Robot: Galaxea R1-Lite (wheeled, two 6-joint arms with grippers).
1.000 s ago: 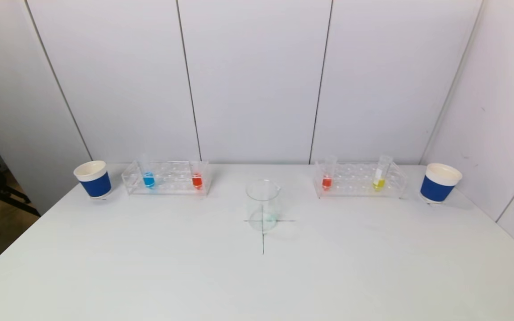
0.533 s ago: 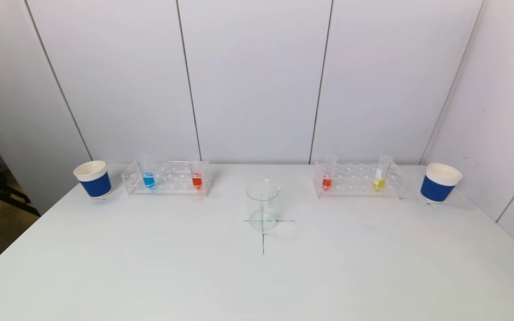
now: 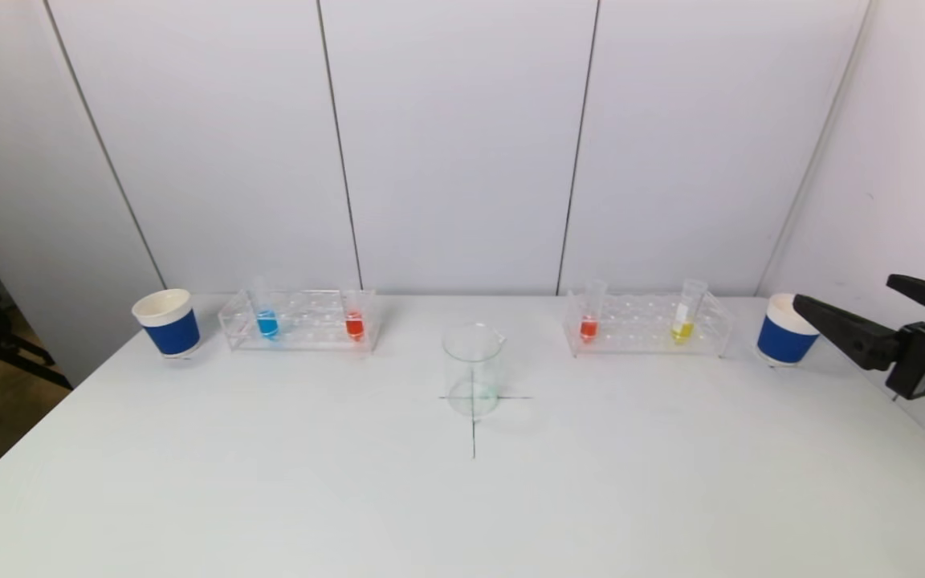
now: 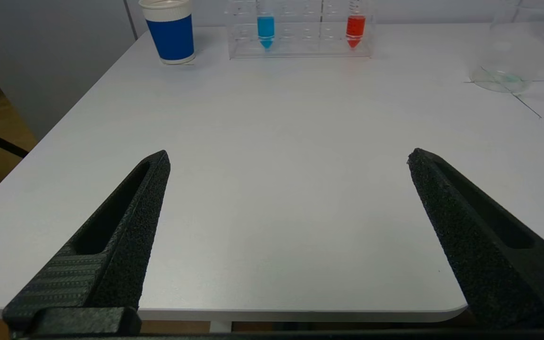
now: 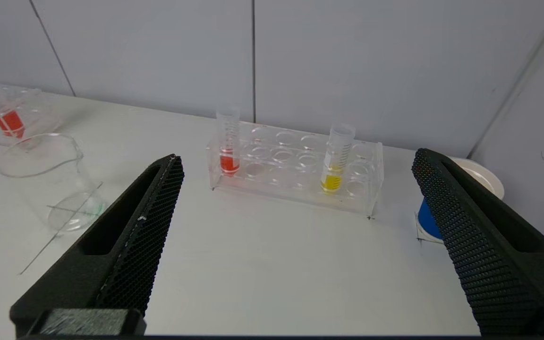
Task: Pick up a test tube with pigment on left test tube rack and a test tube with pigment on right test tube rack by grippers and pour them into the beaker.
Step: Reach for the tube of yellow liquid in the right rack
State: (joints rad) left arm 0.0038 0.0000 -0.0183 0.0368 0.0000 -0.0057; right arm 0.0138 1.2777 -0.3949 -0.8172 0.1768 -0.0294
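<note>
Both fingers (image 5: 165, 189) spread wide, well short of the right rack's tubes (image 5: 331, 163).

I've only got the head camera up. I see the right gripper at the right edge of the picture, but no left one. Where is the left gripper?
Observer: The left gripper is low over the near edge of the table, open and empty.
Operator: What is it facing?
Observer: It faces the left rack, far ahead of it, where the blue tube and the red tube stand.
Operator: And where does the right one point?
Observer: The right gripper is open too. Its wrist camera shows the right rack framed between its fingers, with the yellow tube leaning in its slot.
</note>
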